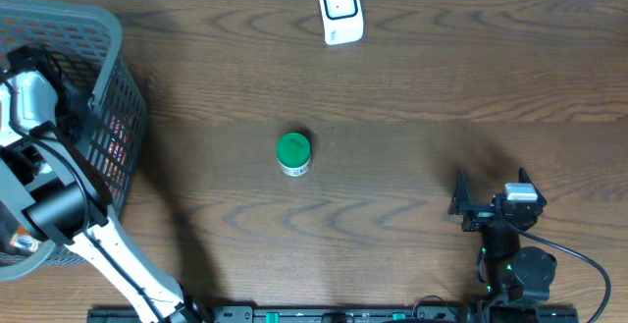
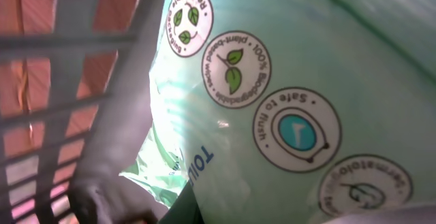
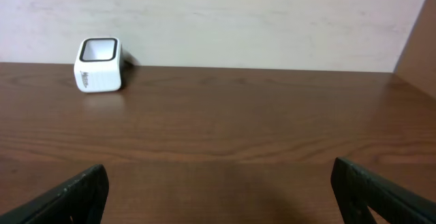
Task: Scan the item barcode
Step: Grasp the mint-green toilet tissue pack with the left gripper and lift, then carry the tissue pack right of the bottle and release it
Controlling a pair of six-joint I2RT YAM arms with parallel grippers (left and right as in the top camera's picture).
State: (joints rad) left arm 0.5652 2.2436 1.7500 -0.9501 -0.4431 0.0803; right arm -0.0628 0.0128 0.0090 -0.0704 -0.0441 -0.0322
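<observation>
Wood-grain table (image 1: 392, 87) holds a round green-lidded jar (image 1: 293, 153).

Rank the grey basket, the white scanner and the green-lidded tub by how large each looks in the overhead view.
Largest: grey basket, though partly cut off.
Then the white scanner.
Smallest: green-lidded tub, about half the size of the scanner.
</observation>
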